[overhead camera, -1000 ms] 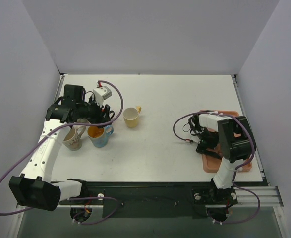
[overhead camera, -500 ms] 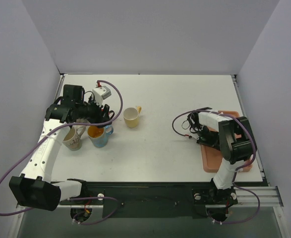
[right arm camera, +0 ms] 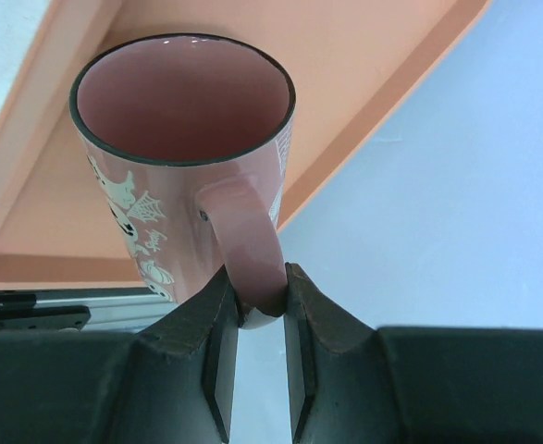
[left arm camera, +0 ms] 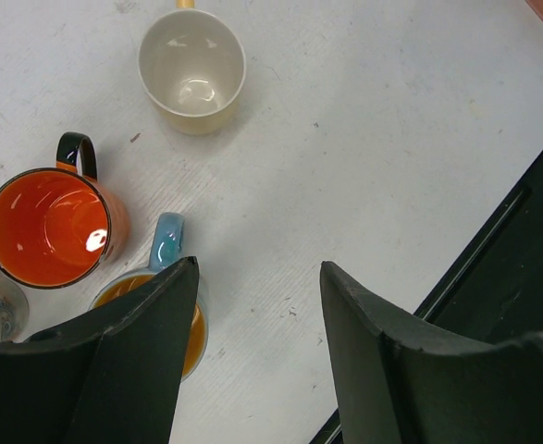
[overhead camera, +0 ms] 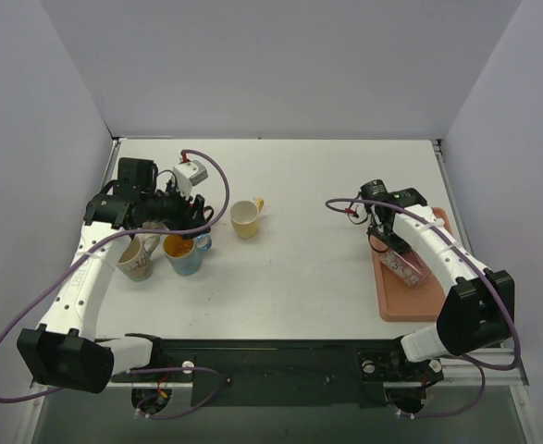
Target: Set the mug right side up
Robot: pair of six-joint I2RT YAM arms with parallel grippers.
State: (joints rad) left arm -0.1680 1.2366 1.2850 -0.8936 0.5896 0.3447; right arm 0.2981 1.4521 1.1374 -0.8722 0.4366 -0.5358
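Right pincer [right arm camera: 260, 368] pinching pink mug [right arm camera: 183, 139] by handle only, over tray [right arm camera: 382, 55], right desk [overhead camera: 317, 277] edge. Risk: mug swivels or slips. Left pincer [left arm camera: 257, 351] spread.

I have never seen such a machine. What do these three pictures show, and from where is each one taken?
These are two robot arms fixed at the near edge of a white table. The wide picture is from a camera above and behind them; the other two come from a camera on each wrist. The left claw is open and empty, above four mugs: a cream mug, an orange mug, a blue mug and a patterned mug. The right claw is shut on the handle of a pink mug over an orange tray.
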